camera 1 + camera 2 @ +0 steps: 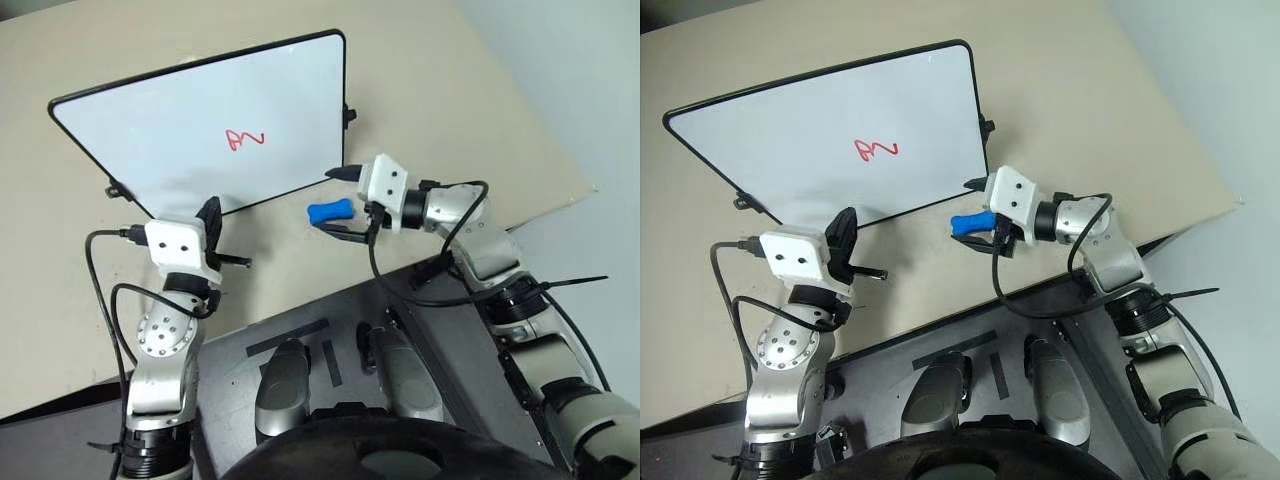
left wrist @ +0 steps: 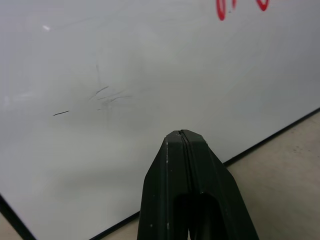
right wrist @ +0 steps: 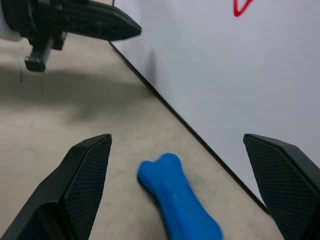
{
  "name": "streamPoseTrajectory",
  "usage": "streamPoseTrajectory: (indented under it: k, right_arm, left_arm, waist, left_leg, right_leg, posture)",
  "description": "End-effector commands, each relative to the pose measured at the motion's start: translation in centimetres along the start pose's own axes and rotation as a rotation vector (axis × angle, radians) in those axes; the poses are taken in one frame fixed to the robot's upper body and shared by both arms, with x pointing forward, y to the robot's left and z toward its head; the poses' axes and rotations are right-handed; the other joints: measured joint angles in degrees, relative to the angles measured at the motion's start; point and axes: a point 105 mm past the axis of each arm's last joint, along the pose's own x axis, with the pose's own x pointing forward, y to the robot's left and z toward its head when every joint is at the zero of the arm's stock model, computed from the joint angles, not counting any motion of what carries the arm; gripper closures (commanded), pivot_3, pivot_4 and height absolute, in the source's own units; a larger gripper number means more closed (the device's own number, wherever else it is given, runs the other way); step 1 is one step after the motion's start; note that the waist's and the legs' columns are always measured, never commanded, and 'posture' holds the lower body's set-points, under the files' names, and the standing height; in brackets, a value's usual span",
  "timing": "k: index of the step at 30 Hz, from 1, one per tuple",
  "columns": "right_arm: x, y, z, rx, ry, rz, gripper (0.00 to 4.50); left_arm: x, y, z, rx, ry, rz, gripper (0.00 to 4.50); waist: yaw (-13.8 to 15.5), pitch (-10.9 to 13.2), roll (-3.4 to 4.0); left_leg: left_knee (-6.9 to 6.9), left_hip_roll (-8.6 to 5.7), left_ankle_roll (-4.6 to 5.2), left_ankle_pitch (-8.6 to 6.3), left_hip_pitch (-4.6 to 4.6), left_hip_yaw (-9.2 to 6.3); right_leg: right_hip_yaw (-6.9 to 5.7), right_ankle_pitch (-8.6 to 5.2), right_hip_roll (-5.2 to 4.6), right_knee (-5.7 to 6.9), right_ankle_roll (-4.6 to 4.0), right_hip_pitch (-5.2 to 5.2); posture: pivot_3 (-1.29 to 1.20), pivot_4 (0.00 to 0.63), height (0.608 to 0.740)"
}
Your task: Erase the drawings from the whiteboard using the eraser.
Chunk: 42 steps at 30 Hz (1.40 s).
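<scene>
The whiteboard (image 1: 180, 140) stands propped up on the beige table, and the drawings (image 1: 243, 138), a small red squiggle, sit near its middle. Just off the board's near right corner, the blue bone-shaped eraser (image 1: 329, 211) rests on the table. My right gripper (image 1: 332, 203) reaches in from the right, open wide, one finger on either side of the eraser (image 3: 177, 197) and not touching it. My left gripper (image 2: 182, 136) is shut on nothing and hovers at the board's near edge, pointing at the white surface. The red squiggle (image 2: 220, 10) lies beyond it.
The table (image 1: 450, 90) has bare room to the right of and behind the board; its near edge (image 1: 300, 300) runs just behind my wrists. Faint grey streaks (image 2: 107, 95) mark the board near my left gripper. Black cables loop off both wrists.
</scene>
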Motion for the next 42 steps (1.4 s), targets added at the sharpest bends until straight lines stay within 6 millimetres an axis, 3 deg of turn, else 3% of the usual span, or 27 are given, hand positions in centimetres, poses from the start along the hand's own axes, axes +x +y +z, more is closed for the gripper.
streamPoseTrajectory:
  k: [1,10,18,33,42]
  right_arm:
    - [0.0,-0.5,1.4,-0.026,-0.055,-0.044,0.05]
    - [-0.1,-0.8,2.0,-0.037,-0.081,-0.084,0.05]
    - [0.2,0.0,1.4,-0.046,-0.063,-0.014,0.05]
    - [-1.8,-0.9,0.2,-0.077,0.034,0.073,0.05]
    - [-1.7,-0.1,-1.0,-0.01,0.064,0.136,0.05]
  left_arm:
    - [0.6,0.6,1.7,0.028,-0.056,-0.013,4.5]
    - [1.7,0.8,2.4,0.061,-0.083,-0.061,4.5]
    - [1.6,0.9,2.4,0.056,-0.094,-0.015,4.5]
    - [0.6,-1.1,1.4,0.0,-0.078,0.017,4.5]
    - [0.6,-2.0,1.2,-0.023,-0.071,-0.005,4.5]
  waist:
    - [0.0,0.0,-0.01]
    - [0.0,0.0,-0.01]
    - [0.0,0.0,-0.01]
    - [-0.1,0.0,-0.02]
    - [-0.1,0.0,-0.03]
  left_leg:
    - [0.0,0.0,0.0,0.0,0.0,0.0]
    - [0.0,0.0,0.0,0.01,0.04,-0.02]
    - [-0.01,0.0,0.0,0.0,-0.04,-0.02]
    - [-0.03,0.01,0.0,0.01,-0.03,-0.01]
    - [0.0,-0.01,0.0,0.01,-0.02,0.0]
  right_leg:
    - [0.0,0.04,0.0,0.0,-0.04,0.0]
    - [0.0,0.15,0.0,0.03,-0.1,0.01]
    - [0.0,0.1,0.0,-0.06,-0.01,-0.04]
    - [0.0,0.11,0.0,-0.05,-0.03,-0.04]
    - [0.01,0.11,0.0,-0.05,-0.03,-0.01]
  posture:
    - [0.0,0.15,0.74]
    - [0.0,0.15,0.74]
    - [0.0,0.15,0.74]
    - [0.0,0.15,0.74]
    - [0.0,0.15,0.74]
